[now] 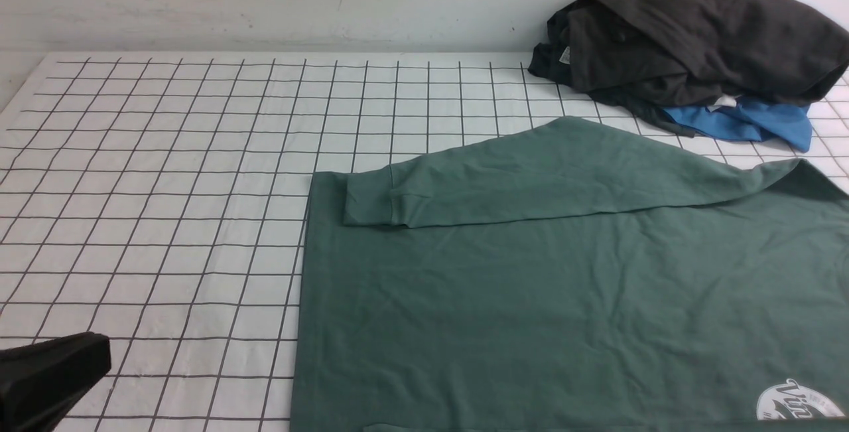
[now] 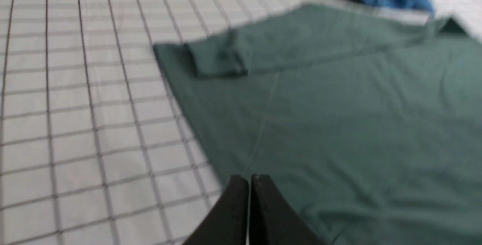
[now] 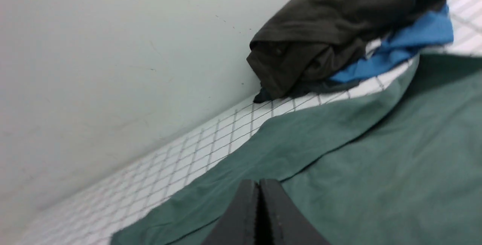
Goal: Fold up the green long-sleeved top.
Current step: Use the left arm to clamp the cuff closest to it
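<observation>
Left tool (image 2: 249, 179) is closed, jaws pressed flat together with nothing in them, and hovers at the side edge of the green top (image 1: 530, 299). Right tool (image 3: 259, 183) is closed too and empty, still short of the top's far part.

The top lies flat on the gridded tabletop (image 1: 166, 186), spread ahead of both tools. One sleeve (image 1: 564, 173) is laid across the body, its cuff (image 1: 375, 201) ahead of the left tool.

Likely slip-ups:
- A pinch takes only the upper layer, so the fold drags crooked.
- Lifting the body tips the loose sleeve off.
- Jaws left closed would just shove the cloth into wrinkles.

Beyond the right tool sits a black heap of clothes (image 1: 696, 40) against the wall. A blue garment (image 1: 743, 123) pokes out beneath it, just beside the top's shoulder edge and not touching. A grab there could snag the blue one. Nothing stands between the left tool and the cuff.
</observation>
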